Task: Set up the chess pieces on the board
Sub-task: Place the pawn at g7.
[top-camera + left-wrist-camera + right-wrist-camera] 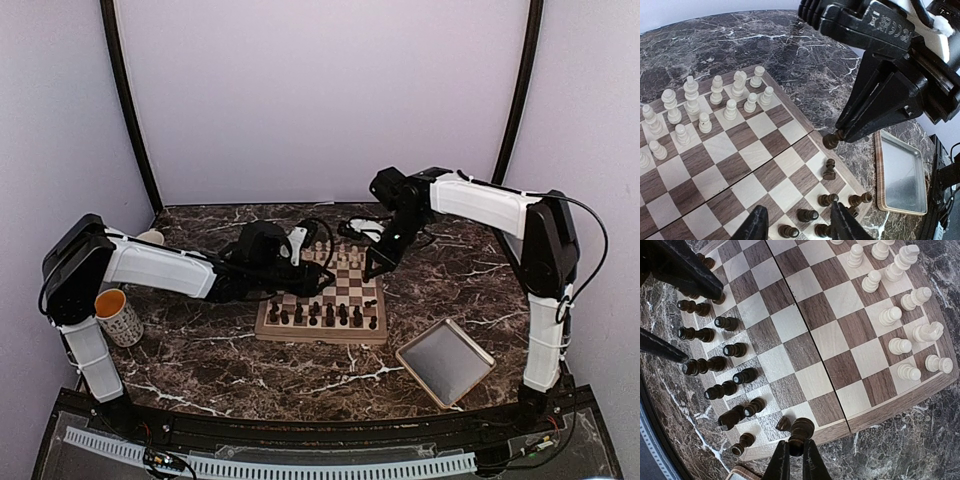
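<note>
The board [320, 336] lies mid-table, with dark chess pieces [322, 314] along its near rows and cream ones at the far side. My right gripper [796, 444] is shut on a dark piece [801, 431], held just above the board's right rim [812, 134] near the dark rows. The same piece [831, 141] shows in the left wrist view, and a lone dark pawn [829, 170] lies on its side close below it. My left gripper [800, 227] hovers open over the middle of the board, with nothing between its fingers [758, 226].
A shallow beige tray [445, 362] lies off the board's near right corner. A patterned mug [118, 317] stands at the left by the left arm's base. Cream chessmen [890, 315] fill the board's far rows. Both arms reach in over the board from either side.
</note>
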